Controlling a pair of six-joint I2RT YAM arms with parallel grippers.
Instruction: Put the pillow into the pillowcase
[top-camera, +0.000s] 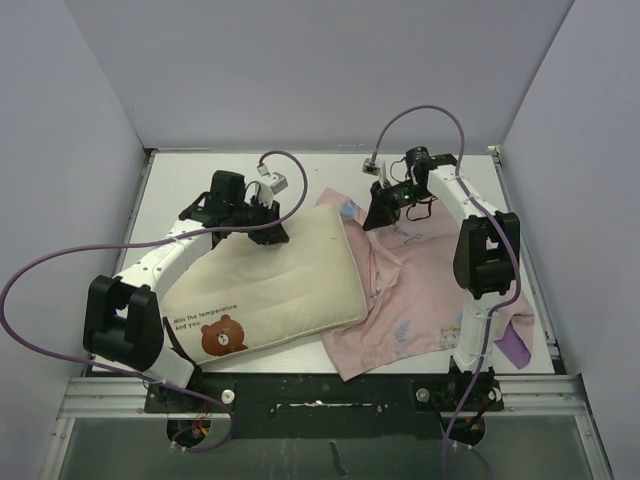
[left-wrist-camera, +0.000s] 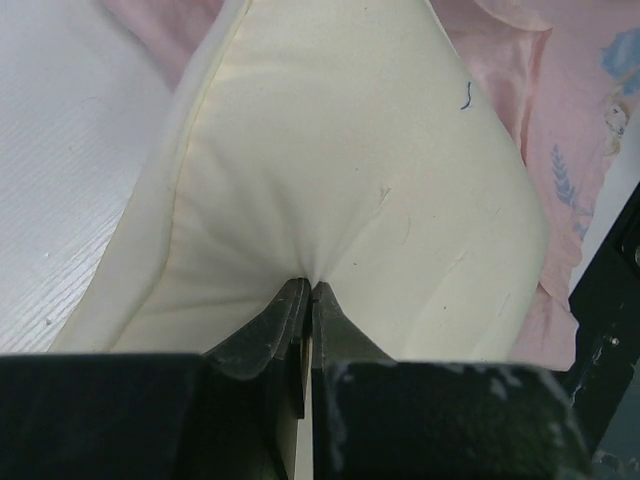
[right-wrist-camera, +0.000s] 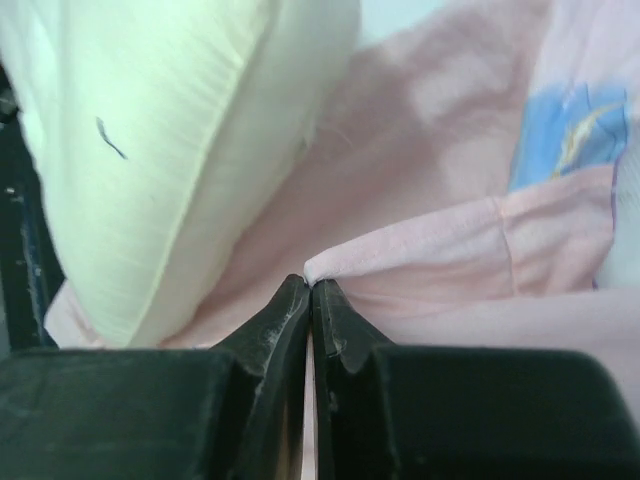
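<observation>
Both my pairs of fingers pinched shut on cloth, pillow outside the pillowcase.
My left fingers (left-wrist-camera: 270, 335) clamp a pucker of the cream bear pillow (top-camera: 270, 285) at its 12 o'clock edge; my right fingers (right-wrist-camera: 270, 325) nip a fold of the pale pink pillowcase (top-camera: 430, 290) near its 11 o'clock corner. The pillow lies on the white surface (top-camera: 180, 190), its 3 o'clock edge overlapping the rumpled pillowcase.

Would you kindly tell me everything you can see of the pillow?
The pillow is a plump cream rectangle of soft fabric, with a brown bear face and black text at its near-left corner. It lies on the white table, outside the pink pillowcase, whose edge its right side touches. The shut left tool pinches its far edge.
</observation>
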